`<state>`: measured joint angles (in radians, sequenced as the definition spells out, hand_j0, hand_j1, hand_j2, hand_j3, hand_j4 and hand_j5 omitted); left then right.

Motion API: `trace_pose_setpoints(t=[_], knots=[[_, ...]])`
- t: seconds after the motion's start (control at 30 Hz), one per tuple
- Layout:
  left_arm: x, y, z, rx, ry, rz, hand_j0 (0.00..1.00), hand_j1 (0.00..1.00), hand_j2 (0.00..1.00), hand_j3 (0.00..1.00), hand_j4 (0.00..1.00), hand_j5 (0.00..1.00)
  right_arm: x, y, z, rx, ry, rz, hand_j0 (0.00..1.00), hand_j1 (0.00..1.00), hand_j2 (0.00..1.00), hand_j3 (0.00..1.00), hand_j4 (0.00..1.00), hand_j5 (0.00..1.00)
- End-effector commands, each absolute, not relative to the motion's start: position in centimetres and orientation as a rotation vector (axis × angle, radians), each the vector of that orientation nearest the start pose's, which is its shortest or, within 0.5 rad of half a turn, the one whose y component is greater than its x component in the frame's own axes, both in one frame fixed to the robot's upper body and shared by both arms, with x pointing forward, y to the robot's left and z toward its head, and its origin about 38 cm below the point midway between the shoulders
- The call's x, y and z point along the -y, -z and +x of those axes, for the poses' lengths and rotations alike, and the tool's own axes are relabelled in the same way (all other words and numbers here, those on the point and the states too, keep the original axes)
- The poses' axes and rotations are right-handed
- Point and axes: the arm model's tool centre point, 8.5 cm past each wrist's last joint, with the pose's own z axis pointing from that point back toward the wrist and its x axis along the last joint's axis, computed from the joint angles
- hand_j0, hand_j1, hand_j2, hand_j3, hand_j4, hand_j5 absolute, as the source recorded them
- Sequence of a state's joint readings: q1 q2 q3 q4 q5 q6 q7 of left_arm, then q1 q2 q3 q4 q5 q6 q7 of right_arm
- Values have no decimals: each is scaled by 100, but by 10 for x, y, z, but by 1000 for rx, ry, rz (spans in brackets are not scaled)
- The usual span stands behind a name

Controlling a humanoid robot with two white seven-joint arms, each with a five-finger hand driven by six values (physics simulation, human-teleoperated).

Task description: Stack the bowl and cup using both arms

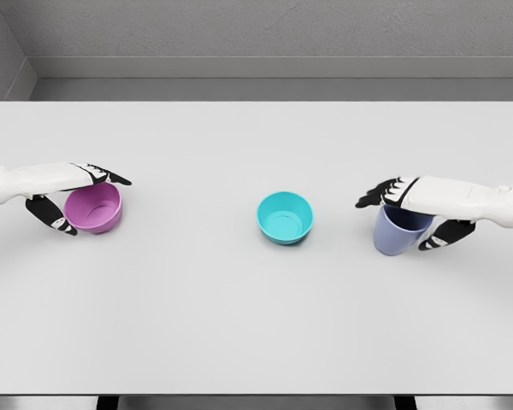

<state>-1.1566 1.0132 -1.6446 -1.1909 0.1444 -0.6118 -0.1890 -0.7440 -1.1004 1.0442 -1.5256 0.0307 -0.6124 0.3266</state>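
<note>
A purple bowl sits at the left of the white table, upright. My left hand is open around it, fingers laid over the far rim and thumb against the near left side. At the right, a blue cup stands upright, and my right hand is open around it, with fingers across the top and thumb on its right side. A teal bowl stands upright in the middle of the table, apart from both hands.
A grey wall runs behind the table's far edge. Bare tabletop lies between the teal bowl and each hand, and along the front.
</note>
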Motion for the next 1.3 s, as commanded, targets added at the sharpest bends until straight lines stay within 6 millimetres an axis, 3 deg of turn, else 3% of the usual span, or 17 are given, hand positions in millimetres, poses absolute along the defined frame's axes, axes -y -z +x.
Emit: trace_pose_setpoints(t=[0.0,0.17,0.37,0.5,0.67,1.27], knots=[[-380,-173,437,1233,1818,180,100,100,100,100,100,100,336,-197,385,1412,-1952,-93,100,100,100,100,100,100],[-377,-170,439,1233,1822,173,100,100,100,100,100,100,344,-196,389,1396,-1938,-114,100,100,100,100,100,100],[-375,-169,439,1229,1827,167,100,100,100,100,100,100,347,-196,391,1386,-1936,-123,92,92,92,92,92,92],[-374,-169,439,1227,1831,164,94,94,94,94,94,94,347,-196,391,1381,-1947,-130,87,87,87,87,87,87],[-375,-167,439,1207,1840,157,76,76,76,76,76,76,347,-196,390,1377,-1952,-131,81,81,81,81,81,81],[-370,-175,442,1233,1844,159,75,75,75,75,75,75,345,-197,390,1378,-1967,-133,72,72,72,72,72,72]])
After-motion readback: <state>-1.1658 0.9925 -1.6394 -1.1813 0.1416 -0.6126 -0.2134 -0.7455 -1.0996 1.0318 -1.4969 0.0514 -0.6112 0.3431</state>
